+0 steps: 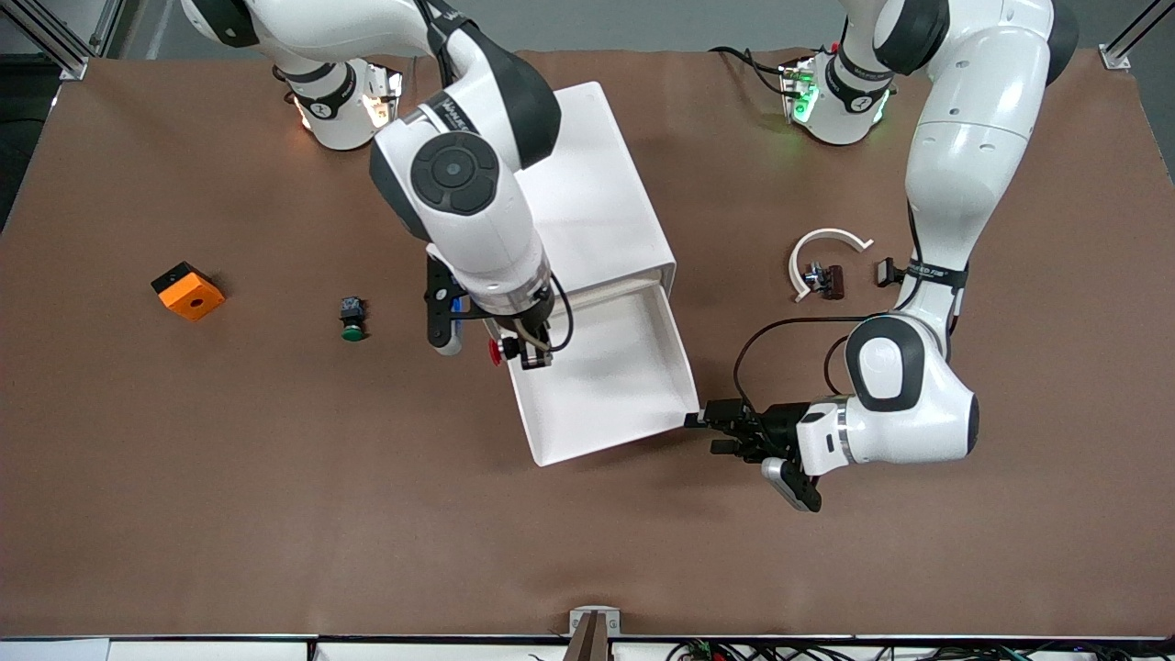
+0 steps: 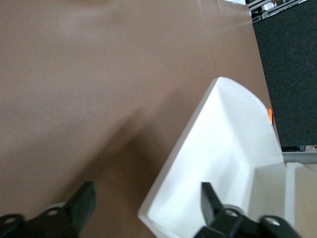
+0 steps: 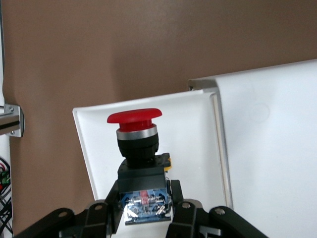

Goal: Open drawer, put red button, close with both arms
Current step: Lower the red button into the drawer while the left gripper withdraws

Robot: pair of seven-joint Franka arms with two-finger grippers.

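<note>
Over the open drawer (image 1: 606,386), the right pincer (image 1: 531,353) is clamping the red button (image 1: 497,350) above the tray's edge; release comes next. The left pincer (image 1: 711,433), spread empty, is drawing away from the drawer's front corner.

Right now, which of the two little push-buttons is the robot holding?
The red button, clamped in the right gripper over the open drawer; the green button lies untouched on the table.

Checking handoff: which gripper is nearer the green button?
Right. The right gripper, shut on the red button, hangs over the open drawer's edge near the green button. The left gripper is at the drawer's front corner, toward the left arm's end.
</note>
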